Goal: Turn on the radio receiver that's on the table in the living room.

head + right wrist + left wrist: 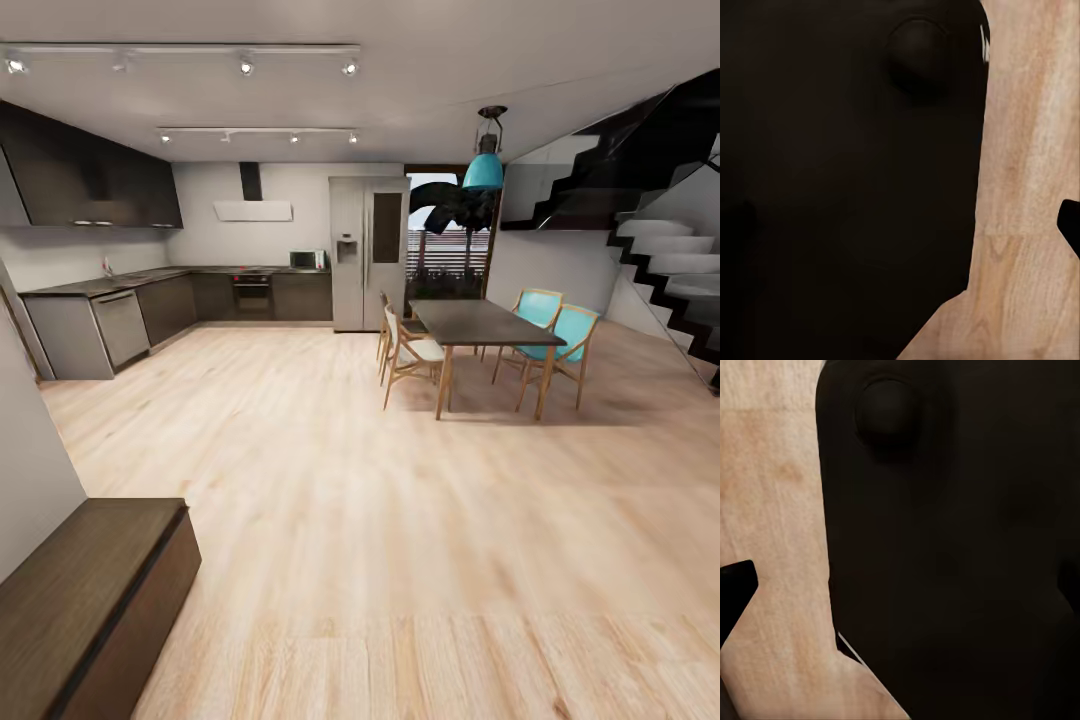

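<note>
**Robot in open kitchen-dining area; radio not among what the cameras show**

Head view looks over a wide light wood floor [400, 520]. Landmark: the dark dining table [485, 322].

- Table stands on the floor at mid-distance, long side running away from the camera. Two wood chairs with pale seats [412, 352] sit just beside its near-left edge; two turquoise chairs [560, 335] sit on its opposite side.
- A turquoise pendant lamp [484, 165] hangs above the table's far end.
- Behind the table's far end: a grey double-door fridge [367, 250], and next to it a glazed opening with a palm outside [455, 235].
- Well left of the table: an L-shaped run of dark cabinets [170, 300] with a built-in oven [252, 293], a microwave [305, 260] on the counter, a white hood [253, 210] above. Dark upper cabinets [90, 180] hang on the left wall.
- Right of the table: a dark staircase with pale treads [670, 260] behind a glass panel.
- Well in front of the table, at the near left: a low dark wood bench [95, 600] against a grey wall.
- Ceiling carries two tracks of spotlights [245, 65].

Left wrist view: a large black body of the robot [960, 555] over wood floor; a black tip [735, 589] pokes in at the edge. Cannot tell whether the left pincer is spread or pressed together.

Right wrist view: the same sort of black body [847, 180], floor beside it, a black tip [1071, 225] at the edge. Right pincer state likewise cannot be told.

The radio, the grey low table and the living room are outside what these views take in.
</note>
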Available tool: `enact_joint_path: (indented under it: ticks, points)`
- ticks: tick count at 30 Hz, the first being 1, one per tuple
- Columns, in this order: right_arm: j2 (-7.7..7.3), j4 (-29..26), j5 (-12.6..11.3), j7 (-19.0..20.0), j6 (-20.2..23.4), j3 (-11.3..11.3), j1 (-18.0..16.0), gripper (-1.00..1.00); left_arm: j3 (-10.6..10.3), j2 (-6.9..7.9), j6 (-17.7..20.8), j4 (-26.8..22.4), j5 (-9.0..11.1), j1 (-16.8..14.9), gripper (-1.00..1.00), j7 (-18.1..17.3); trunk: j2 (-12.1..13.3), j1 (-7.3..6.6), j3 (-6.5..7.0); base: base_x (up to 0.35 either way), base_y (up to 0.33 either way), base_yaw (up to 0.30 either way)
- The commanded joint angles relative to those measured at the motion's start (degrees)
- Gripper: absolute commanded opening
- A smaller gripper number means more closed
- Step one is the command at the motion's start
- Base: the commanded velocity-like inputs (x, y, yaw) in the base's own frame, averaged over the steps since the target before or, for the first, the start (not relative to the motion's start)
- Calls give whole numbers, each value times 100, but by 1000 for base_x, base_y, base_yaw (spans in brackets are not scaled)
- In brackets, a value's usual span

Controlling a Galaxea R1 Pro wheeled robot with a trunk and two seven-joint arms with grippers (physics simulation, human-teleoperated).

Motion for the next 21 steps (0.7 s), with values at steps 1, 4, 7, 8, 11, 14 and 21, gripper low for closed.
enact_joint_path:
  ticks: [1, 4, 7, 8, 11, 14, 21]
  points:
    - [-33, 32, -30, -30, -30, -31, 33, 100, 31, 33, -30, 11, 30, -33, 100, 30, 1, 1, 0, 0, 0, 0]
    - [-48, 129, -128, -121, -127, -130, 132, 100, 110, 55, -126, 87, 51, -22, 100, 127, 1, 1, 0, 0, 0, 0]
    - [-49, 197, -226, -131, -223, -229, 231, 100, 122, 65, -222, 79, 75, -6, 100, 141, 1, 1, 0, 0, 0, 0]
    - [-58, 163, -259, -134, -255, -262, 263, 100, 156, 54, -236, 47, 107, -7, 100, 139, 1, 1, 0, 0, 0, 0]
    - [-72, 67, -289, -138, -351, -329, 361, 100, 206, 42, -220, -50, 203, -8, 100, 133, 1, 1, 0, 0, 0, 0]
    - [-84, 23, -268, -138, -448, -310, 458, 100, 221, 32, -223, -147, 299, -9, 100, 130, 1, 1, 0, 0, 0, 0]
    - [-94, 5, -236, -131, -502, -293, 553, 100, 226, 27, -237, -282, 351, -9, 100, 122, 1, 1, 0, 0, 0, -126]
